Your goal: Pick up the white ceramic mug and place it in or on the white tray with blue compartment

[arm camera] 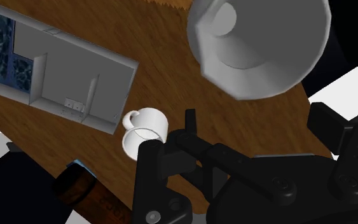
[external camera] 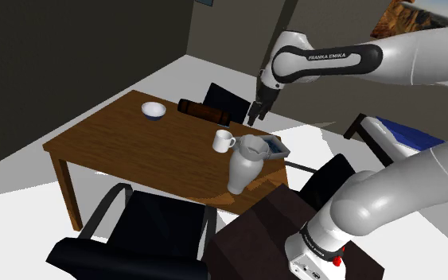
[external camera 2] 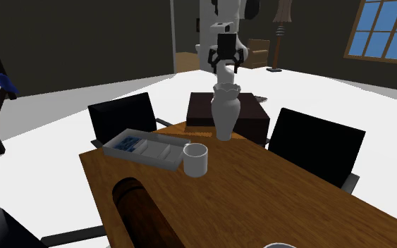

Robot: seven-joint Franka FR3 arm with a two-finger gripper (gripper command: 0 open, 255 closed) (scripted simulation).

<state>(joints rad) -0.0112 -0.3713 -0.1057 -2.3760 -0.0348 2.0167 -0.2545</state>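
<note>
Shoulder view: the white mug [external camera: 223,141] stands upright on the brown table [external camera: 111,139], its handle turned toward the tray [external camera: 278,151], which lies just beside it at three o'clock. A white vase [external camera: 243,167] stands near the mug at five o'clock. The black gripper [external camera: 254,119] hangs above the table at one o'clock from the mug, jaws apart, touching nothing. A bowl [external camera: 153,110] sits well apart at ten o'clock.

White arm [external camera: 421,56], dark joints [external camera: 361,57], black gripper [external camera: 253,121]
</note>
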